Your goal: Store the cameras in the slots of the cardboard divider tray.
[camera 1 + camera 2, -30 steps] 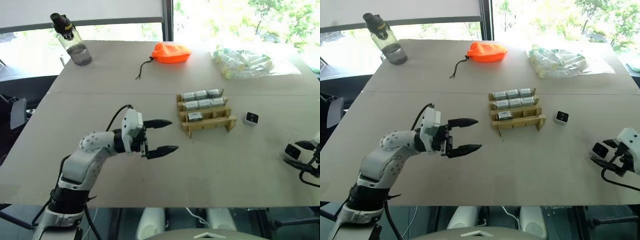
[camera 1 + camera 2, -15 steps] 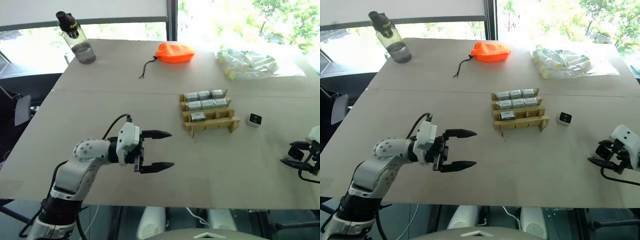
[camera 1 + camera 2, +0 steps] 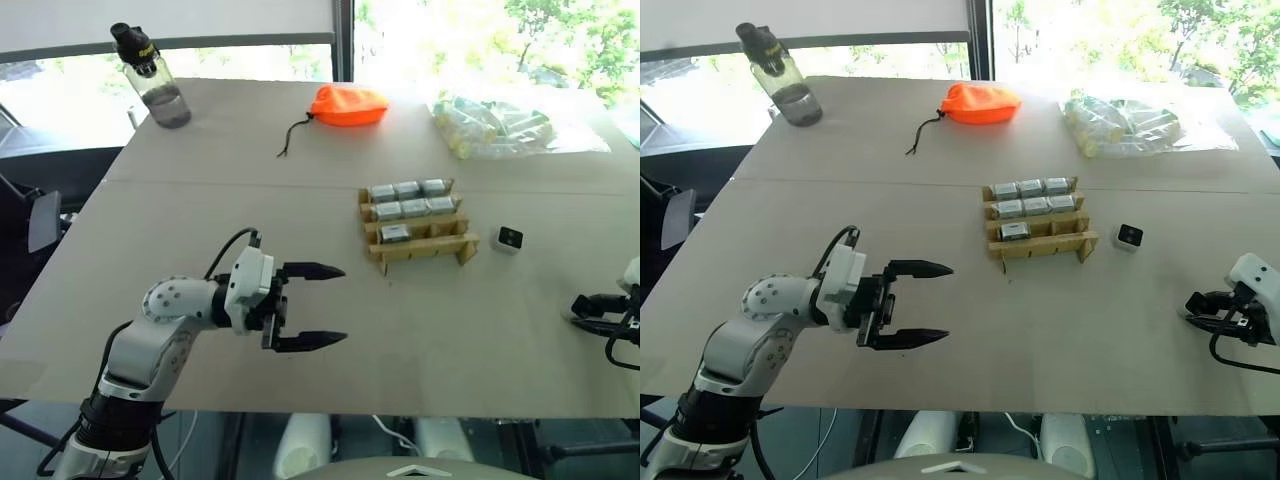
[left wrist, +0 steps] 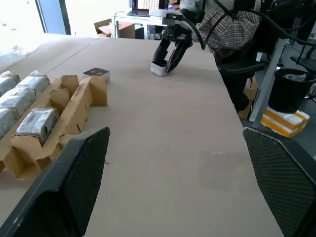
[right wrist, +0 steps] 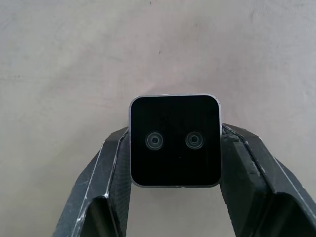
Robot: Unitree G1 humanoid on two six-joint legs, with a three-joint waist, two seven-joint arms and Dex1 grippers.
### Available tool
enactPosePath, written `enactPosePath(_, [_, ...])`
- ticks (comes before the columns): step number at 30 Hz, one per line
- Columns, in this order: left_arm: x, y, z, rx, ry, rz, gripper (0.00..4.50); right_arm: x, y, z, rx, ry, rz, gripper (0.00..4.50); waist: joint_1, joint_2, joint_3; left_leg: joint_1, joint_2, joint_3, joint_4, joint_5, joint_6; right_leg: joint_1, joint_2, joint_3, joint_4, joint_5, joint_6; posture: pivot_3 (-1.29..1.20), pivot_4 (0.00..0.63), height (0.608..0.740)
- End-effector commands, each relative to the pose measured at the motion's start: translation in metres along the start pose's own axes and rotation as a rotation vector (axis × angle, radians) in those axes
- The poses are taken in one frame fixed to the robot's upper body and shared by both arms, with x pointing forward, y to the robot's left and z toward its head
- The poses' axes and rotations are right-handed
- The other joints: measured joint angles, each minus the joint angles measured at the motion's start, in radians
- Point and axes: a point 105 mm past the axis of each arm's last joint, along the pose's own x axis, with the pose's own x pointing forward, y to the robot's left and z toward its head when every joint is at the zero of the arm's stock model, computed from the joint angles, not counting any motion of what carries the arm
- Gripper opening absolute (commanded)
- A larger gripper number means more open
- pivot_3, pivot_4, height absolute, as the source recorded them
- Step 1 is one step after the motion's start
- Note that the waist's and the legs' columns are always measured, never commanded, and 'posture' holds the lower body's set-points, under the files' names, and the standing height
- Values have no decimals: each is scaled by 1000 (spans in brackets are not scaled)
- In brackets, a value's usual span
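Right gripper (image 5: 174, 148) — jaws open a second ago — now clamps a camera (image 5: 175, 140), ready for the cardboard divider tray (image 3: 418, 245); left gripper (image 3: 322, 305) stays open.

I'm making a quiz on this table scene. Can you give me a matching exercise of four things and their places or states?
Things:
1. orange pouch
2. water bottle
3. loose camera
4. left tool

Places or states:
A. far left corner of the table
B. on the table just right of the cardboard divider tray
C. open, holding nothing
D. far side, middle of the table

Pairs: 1-D, 2-A, 3-B, 4-C
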Motion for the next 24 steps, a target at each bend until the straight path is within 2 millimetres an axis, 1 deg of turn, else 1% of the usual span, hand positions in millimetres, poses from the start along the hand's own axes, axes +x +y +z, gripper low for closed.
enactPosePath(1, [2,6,2,-64,9,45,4500,-6,0,25,-151,-34,-24,1895,-1,0,0,0,0,0,0,0,0,0,0,0,0,0,0,0,150,726])
enactPosePath(3, [5,12,-5,-116,41,82,4500,4,13,47,-341,-37,1,1895,-2,0,0,0,1,0,0,0,0,0,0,0,0,0,0,0,150,726])
enactPosePath(4, [6,15,-6,-132,51,96,4500,8,18,54,-409,-41,9,1895,-3,0,0,0,1,0,0,0,0,0,0,1,0,0,0,0,150,726])
enactPosePath(5, [11,16,-4,-136,43,91,4500,17,29,71,-524,-89,26,1895,-3,0,0,0,1,0,0,0,0,0,0,1,0,0,0,0,150,726])
enactPosePath(6, [16,16,-1,-150,24,80,4500,24,38,84,-604,-141,34,1895,-4,0,0,0,1,0,0,0,0,0,0,1,0,0,0,0,150,726])
enactPosePath(7, [19,17,3,-166,7,75,4500,29,44,91,-665,-166,36,1895,-4,0,0,1,1,0,0,0,0,0,1,1,0,-1,2,0,150,726])
enactPosePath(10, [33,27,9,-191,4,76,4500,42,58,102,-896,-196,35,1895,5,-1,0,-1,1,-1,1,0,0,0,0,1,0,-1,2,0,150,726])
enactPosePath(11, [39,31,12,-194,6,75,4500,47,66,112,-972,-239,37,1895,8,-1,1,-1,0,-2,1,0,0,0,-1,0,0,-1,1,0,150,726])
enactPosePath(15, [60,44,21,-171,15,66,4500,59,92,142,-1157,-366,40,1895,7,-2,1,-2,-2,-2,2,0,0,0,-1,-2,0,-1,1,0,150,726])
enactPosePath(16, [67,52,20,-162,48,97,4500,62,100,155,-1209,-407,26,1895,7,-2,1,-2,-4,-2,2,0,0,0,-1,-2,0,-1,1,0,150,726])
enactPosePath(17, [72,58,19,-156,73,121,4500,64,105,163,-1242,-435,15,1895,4,-2,1,-2,-4,-2,2,0,-1,0,-1,-2,0,-1,1,0,150,726])
enactPosePath(19, [85,63,23,-167,78,109,4500,72,118,180,-1352,-487,-16,1895,1,-2,1,-2,-4,-2,2,1,-1,0,-1,-2,1,-1,1,0,150,726])
enactPosePath(22, [97,71,23,-200,103,101,4500,82,125,192,-1480,-521,-95,1895,-1,-2,1,-2,-4,-3,2,1,-1,0,-1,-2,1,-1,1,0,150,726])
enactPosePath(24, [102,75,22,-203,127,93,4500,86,125,193,-1555,-513,-146,1895,1,-2,1,-2,-4,-2,2,1,-1,0,-1,-2,1,-1,1,0,150,726])
